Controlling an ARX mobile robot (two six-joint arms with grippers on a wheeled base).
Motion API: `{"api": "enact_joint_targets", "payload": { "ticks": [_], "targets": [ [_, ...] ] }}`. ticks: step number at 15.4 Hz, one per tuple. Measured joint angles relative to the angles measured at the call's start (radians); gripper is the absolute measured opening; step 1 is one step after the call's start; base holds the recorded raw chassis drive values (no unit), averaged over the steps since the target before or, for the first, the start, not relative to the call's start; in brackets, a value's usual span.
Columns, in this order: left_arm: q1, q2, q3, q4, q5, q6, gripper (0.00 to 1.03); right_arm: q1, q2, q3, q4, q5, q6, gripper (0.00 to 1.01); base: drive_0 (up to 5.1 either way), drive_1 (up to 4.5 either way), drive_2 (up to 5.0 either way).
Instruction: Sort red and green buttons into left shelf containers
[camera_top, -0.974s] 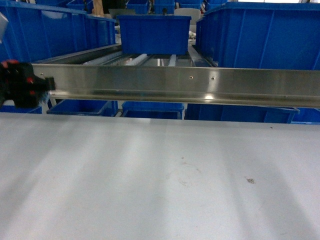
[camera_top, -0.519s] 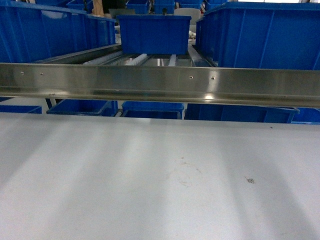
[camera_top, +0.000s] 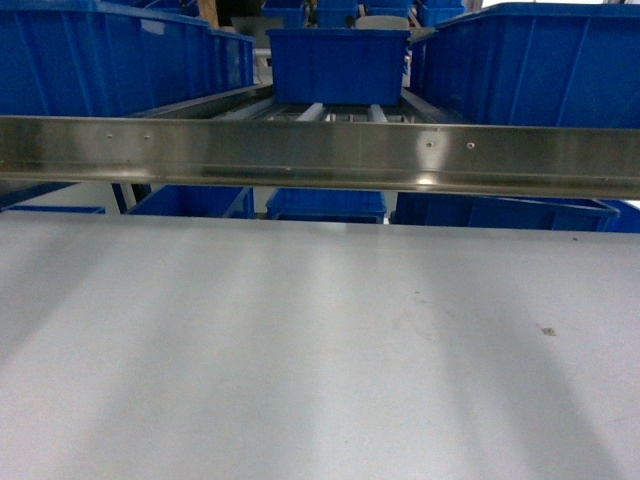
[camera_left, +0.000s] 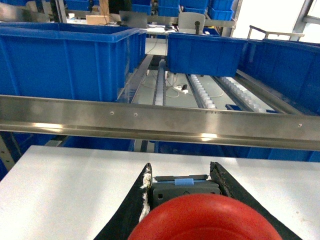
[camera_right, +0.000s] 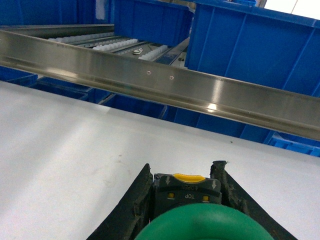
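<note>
Table (camera_top: 300, 350) in front — rail (camera_top: 320, 155) behind it, bins (camera_top: 110, 60) on rollers (camera_left: 210, 92) beyond.

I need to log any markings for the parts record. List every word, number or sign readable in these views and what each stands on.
"TOP", seen upside down, flanked by two arrows: on the dark base of the green-capped push-button held in the right claw.
Pale blue tab on the dark base of the red-capped push-button in the left claw: no lettering readable.
Blue plastic bins, steel rail: none.

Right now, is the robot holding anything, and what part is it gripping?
Yes. The left end effector holds the red button by its dark base; the right end effector holds the green button the same way.
</note>
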Motion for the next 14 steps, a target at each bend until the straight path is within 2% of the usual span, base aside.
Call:
{"api": "enact_joint_targets", "payload": {
  "ticks": [14],
  "targets": [
    [0.001,0.000,0.000,0.000,-0.002,0.000,0.27,0.000,0.002,-0.001,0.000,0.000,0.000,0.29,0.0,0.00,0.0]
  ]
}}
